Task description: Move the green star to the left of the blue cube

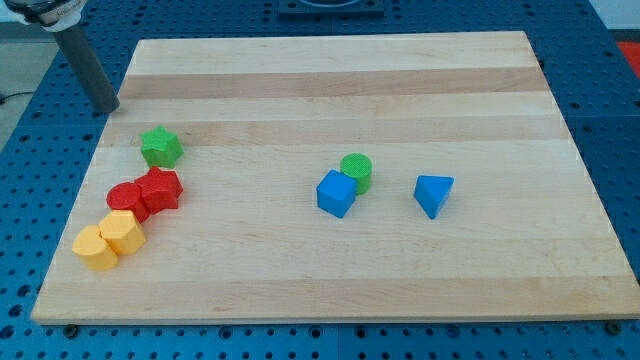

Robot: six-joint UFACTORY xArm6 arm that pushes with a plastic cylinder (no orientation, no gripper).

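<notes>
The green star (160, 147) lies near the board's left edge, upper left of the view. The blue cube (336, 193) sits near the board's middle, with a green cylinder (357, 172) touching its upper right corner. My tip (108, 108) is at the view's upper left, just off the board's left edge, up and to the left of the green star and apart from it. The blue cube is far to the right of both.
A red star-like block (160, 188) and a red cylinder (127, 199) sit just below the green star. Two yellow blocks (122, 231) (95, 248) lie below them. A blue triangular block (433, 194) sits right of the blue cube. The wooden board (330, 290) rests on a blue table.
</notes>
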